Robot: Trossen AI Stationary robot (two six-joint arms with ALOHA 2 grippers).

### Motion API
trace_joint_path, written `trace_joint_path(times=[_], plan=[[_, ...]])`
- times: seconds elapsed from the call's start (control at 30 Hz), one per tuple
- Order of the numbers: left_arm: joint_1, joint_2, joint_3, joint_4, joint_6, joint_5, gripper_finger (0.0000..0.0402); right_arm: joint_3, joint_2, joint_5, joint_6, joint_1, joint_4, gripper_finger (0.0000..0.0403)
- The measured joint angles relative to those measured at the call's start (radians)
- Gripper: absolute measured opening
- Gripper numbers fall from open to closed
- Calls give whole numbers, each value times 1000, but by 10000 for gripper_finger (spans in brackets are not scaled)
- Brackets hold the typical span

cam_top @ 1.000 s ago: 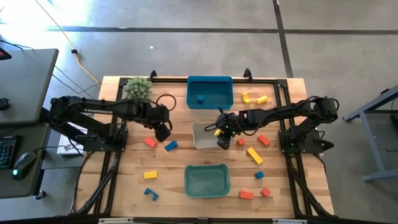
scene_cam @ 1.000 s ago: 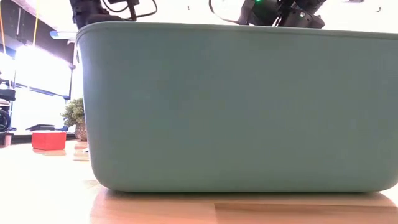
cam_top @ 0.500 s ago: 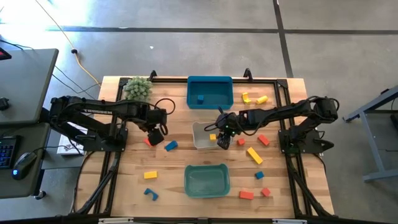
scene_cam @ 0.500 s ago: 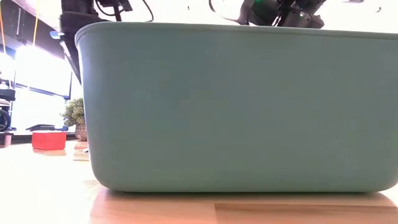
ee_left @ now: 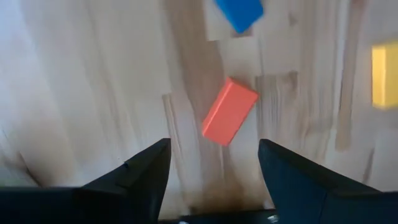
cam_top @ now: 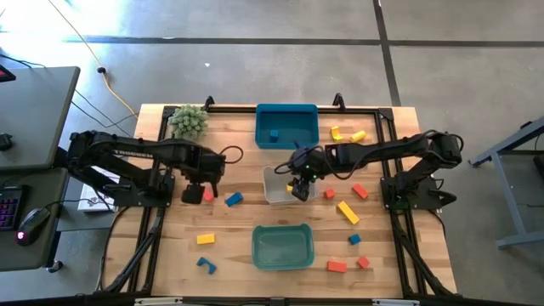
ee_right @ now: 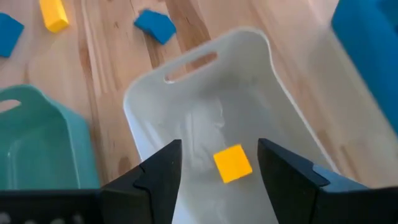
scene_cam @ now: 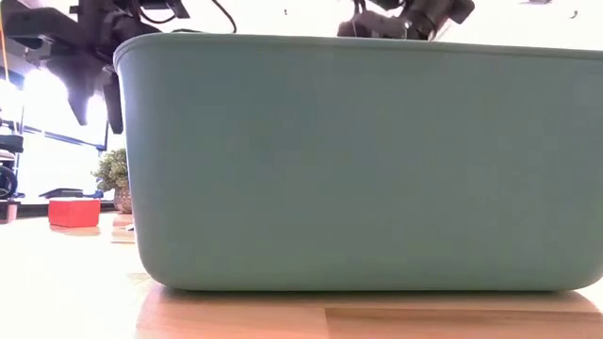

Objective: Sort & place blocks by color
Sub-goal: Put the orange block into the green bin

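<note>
My left gripper (ee_left: 214, 165) points down, open, over a red block (ee_left: 229, 111) that lies flat on the wood between its fingers' lines, untouched. In the high view that left gripper (cam_top: 197, 192) is left of centre, with the red block (cam_top: 208, 195) beside it. My right gripper (ee_right: 219, 163) hangs open above the white bin (cam_top: 276, 184), slanting down. A yellow cube (ee_right: 233, 163) rests on the bin's floor. More red, yellow and blue blocks are scattered on the table, such as a blue block (cam_top: 234, 199) and a yellow bar (cam_top: 348, 212).
A blue bin (cam_top: 287, 126) with one blue block stands at the far middle, a teal bin (cam_top: 282, 246) at the near middle, filling the low view (scene_cam: 358, 160). A green spiky plant ball (cam_top: 189, 121) sits far left. Black frame rails edge the table.
My left gripper has gone toward the table's left edge and rolled about its own axis, ending over the red block. My right gripper has risen over the white bin; the yellow cube that was at its fingers now lies on the bin's floor.
</note>
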Motion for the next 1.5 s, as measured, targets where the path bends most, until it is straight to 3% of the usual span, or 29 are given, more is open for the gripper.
trace_joint_path(times=[0.2, 0.63, 1.03, 1.5], plan=[[-37, 2, -2, 7, 136, 1, 234, 86, 0, 7, -44, 0, -74, 197], [-100, 6, -230, 167, 113, 7, 234, 130, 0, 37, -79, -2, -95, 197], [-95, 18, -261, 267, 155, -34, 234, 130, 0, 43, -79, -2, -95, 197], [-96, 292, -273, 285, 153, -41, 234, 129, 0, 44, -78, -2, -94, 197]])
